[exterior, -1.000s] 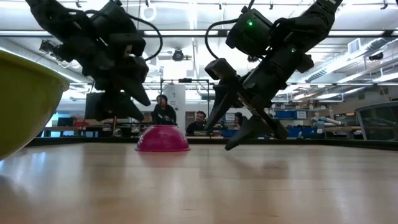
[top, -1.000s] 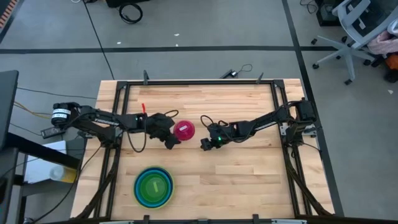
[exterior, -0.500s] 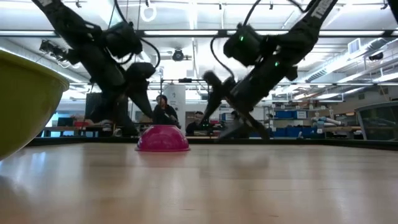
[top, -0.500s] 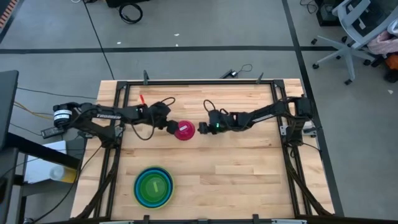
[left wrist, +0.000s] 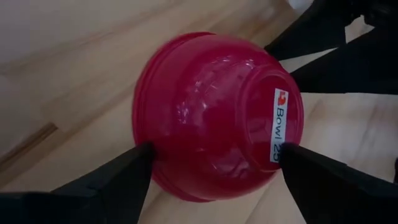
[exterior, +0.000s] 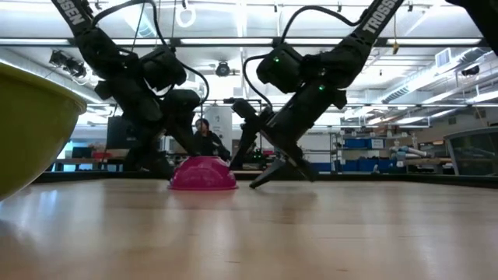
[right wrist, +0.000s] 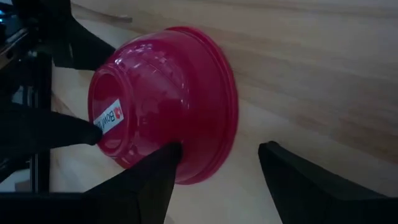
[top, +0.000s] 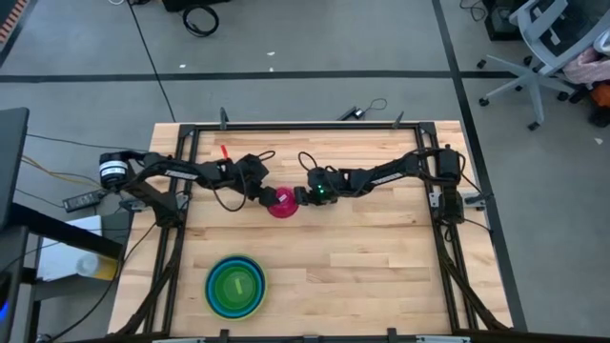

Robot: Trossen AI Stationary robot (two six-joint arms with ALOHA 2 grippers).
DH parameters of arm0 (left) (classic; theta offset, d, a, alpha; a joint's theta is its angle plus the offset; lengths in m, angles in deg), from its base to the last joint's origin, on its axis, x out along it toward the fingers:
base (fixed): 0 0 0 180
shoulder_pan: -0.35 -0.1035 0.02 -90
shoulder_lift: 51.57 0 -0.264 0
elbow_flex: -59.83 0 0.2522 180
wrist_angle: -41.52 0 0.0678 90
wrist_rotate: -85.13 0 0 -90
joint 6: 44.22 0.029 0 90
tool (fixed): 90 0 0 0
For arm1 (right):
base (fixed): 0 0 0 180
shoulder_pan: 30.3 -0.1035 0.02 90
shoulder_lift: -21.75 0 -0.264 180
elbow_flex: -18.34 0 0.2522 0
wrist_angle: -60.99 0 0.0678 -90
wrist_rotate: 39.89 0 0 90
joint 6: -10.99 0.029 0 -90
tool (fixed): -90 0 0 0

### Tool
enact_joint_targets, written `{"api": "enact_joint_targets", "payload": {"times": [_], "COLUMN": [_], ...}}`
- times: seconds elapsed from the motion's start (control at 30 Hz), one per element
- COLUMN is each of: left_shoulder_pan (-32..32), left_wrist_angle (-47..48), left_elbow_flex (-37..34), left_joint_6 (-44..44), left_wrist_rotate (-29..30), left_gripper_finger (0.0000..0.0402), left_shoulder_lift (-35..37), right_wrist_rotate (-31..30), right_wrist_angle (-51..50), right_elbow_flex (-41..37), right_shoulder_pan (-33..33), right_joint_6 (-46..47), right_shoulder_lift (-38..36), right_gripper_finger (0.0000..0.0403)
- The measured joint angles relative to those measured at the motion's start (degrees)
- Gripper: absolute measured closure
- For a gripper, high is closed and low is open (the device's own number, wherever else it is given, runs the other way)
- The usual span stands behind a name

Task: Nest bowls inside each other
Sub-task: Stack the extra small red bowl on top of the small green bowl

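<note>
The magenta-pink bowl (top: 282,204) lies upside down, rim on the wooden table, a white label on its base (left wrist: 278,124). My left gripper (top: 271,197) comes at it slanting down from the table's left. It is open, with one finger on each side of the bowl (left wrist: 211,112). My right gripper (top: 299,197) slants down from the right, open. One of its fingers (right wrist: 163,163) is at the bowl's rim and the other (right wrist: 280,163) is over bare wood. The other bowls (top: 235,286) sit nested near the front edge, yellow-green outermost. My left gripper has its fingertips (left wrist: 142,155) close against two opposite sides of the bowl's wall (left wrist: 163,143), slanting down from the table's left. I cannot tell whether they touch. My right gripper has one fingertip at the bowl's rim (right wrist: 205,163) on the right side. Whether it touches, I cannot tell.
The nested stack stands at the near left, and its yellow-green wall (exterior: 31,124) fills the low view's left edge. A black frame (top: 305,126) runs along the table's far edge and down both sides. Bare wood (top: 381,276) spreads at the near right.
Both grippers have sunk toward the pink bowl and closed in on it. The left one has moved toward the far edge and right, and has spread its fingers wider. The right one has moved toward the table's left. The bowl rests about where it was.
</note>
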Motion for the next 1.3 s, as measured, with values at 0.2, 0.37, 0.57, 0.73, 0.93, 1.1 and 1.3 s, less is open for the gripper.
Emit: {"api": "enact_joint_targets", "payload": {"times": [0.2,0.37,0.57,0.73,0.93,1.1,1.3], "left_shoulder_pan": [-0.2,-0.1,-0.5,-0.5,-0.4,0.4,2.8], "left_wrist_angle": [-3.9,-11.8,-14.8,-20.2,-27.6,-30.7,-30.5], "left_elbow_flex": [-0.2,-0.2,0.0,0.2,0.3,0.3,0.2], "left_joint_6": [2.2,1.2,-1.7,-4.3,-8.4,-13.0,-13.5], "left_wrist_rotate": [-1.2,-1.9,-2.4,-3.8,-6.8,-11.6,-10.0], "left_gripper_finger": [0.0064,0.0084,0.0106,0.0113,0.0114,0.0115,0.0114], "left_shoulder_lift": [0.2,0.4,0.5,0.7,0.8,0.8,0.8], "right_wrist_rotate": [4.0,7.3,6.9,6.2,4.4,-2.9,-4.3], "right_wrist_angle": [0.1,4.0,5.4,5.8,6.0,5.9,5.4], "right_elbow_flex": [0.0,0.5,0.4,0.4,0.3,0.3,0.3], "right_shoulder_pan": [-0.1,-0.5,-0.5,-0.6,-0.7,-0.6,-0.6], "right_joint_6": [-1.9,-3.0,-2.3,-3.5,-5.1,-8.4,-11.9], "right_shoulder_lift": [-1.1,-1.4,-1.2,-1.2,-1.2,-1.3,-1.3], "right_gripper_finger": [0.0156,0.0156,0.0156,0.0156,0.0156,0.0156,0.0156]}}
